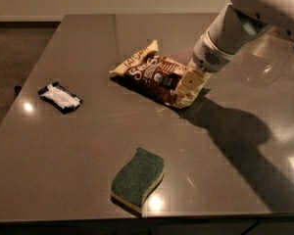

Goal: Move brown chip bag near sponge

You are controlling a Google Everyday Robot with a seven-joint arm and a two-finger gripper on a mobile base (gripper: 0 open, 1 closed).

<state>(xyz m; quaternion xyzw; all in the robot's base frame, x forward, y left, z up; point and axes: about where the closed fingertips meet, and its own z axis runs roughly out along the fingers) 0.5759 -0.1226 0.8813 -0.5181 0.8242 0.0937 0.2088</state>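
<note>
Jaws at right end of brown chip bag [149, 72], sponge [138, 179] well apart.

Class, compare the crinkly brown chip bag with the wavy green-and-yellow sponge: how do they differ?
The crinkly brown chip bag is larger, the green-topped sponge smaller. The bag lies mid-table with the gripper at one end; the sponge sits near the front edge. Both lie flat.

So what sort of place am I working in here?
Likely a kitchen or break-room counter: a dark polished countertop, a dish sponge and snacks, the brown chip bag and a small wrapper. The gripper is at the bag's right-hand end.
</note>
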